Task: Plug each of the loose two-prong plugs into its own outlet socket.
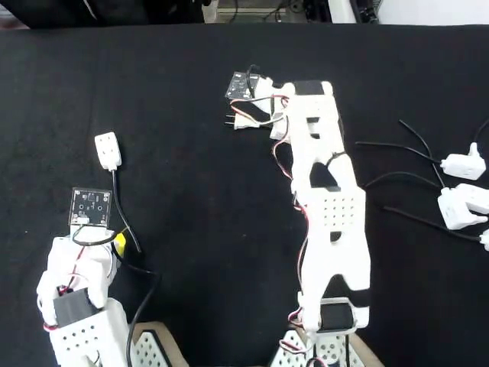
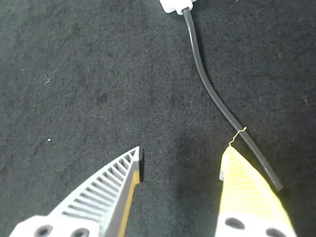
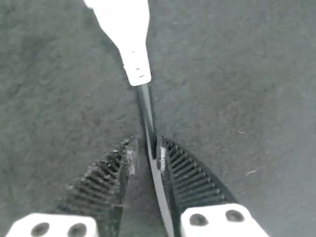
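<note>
A white two-prong plug (image 1: 238, 121) lies at the table's far middle, prongs pointing left. My right gripper (image 1: 250, 115) is just behind it. In the right wrist view the gripper (image 3: 145, 148) is nearly shut around the plug's thin black cable (image 3: 146, 113), a short way behind the plug body (image 3: 123, 24). A white outlet block (image 1: 108, 150) sits at the left with its black cord (image 2: 212, 94) trailing toward my left arm. My left gripper (image 2: 180, 163) is open over bare cloth, the cord passing beside its yellow finger (image 2: 237, 173).
Several white plugs and outlet blocks (image 1: 462, 202) with black cords lie at the right edge. Black cloth (image 1: 183, 229) covers the table. The left arm's base (image 1: 76, 321) stands at the near left corner, and the outlet block's corner (image 2: 175, 5) shows ahead of it.
</note>
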Controlling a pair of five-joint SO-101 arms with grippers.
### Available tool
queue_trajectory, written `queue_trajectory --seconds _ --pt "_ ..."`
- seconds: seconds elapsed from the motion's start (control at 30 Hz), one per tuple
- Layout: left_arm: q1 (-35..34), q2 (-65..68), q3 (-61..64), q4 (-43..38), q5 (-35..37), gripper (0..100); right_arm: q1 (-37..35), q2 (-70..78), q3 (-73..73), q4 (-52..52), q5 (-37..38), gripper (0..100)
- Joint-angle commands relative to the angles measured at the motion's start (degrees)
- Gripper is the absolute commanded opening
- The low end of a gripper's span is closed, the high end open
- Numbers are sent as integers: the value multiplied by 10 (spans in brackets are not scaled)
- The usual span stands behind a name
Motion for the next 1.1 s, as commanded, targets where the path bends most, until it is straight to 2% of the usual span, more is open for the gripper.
queue_trajectory --seconds 0.0,0.07,0.47,0.6,1.07 --pt "0 -5 3 0 -3 259 4 40 -62 60 44 51" --pt "0 -5 3 0 -3 259 5 69 -98 89 69 11" --pt "0 -5 3 -1 -3 259 43 156 -377 279 79 12" --pt "0 -5 3 -1 -3 259 75 160 -365 280 86 12" --pt "0 -5 3 -4 -3 259 215 72 -199 280 194 12"
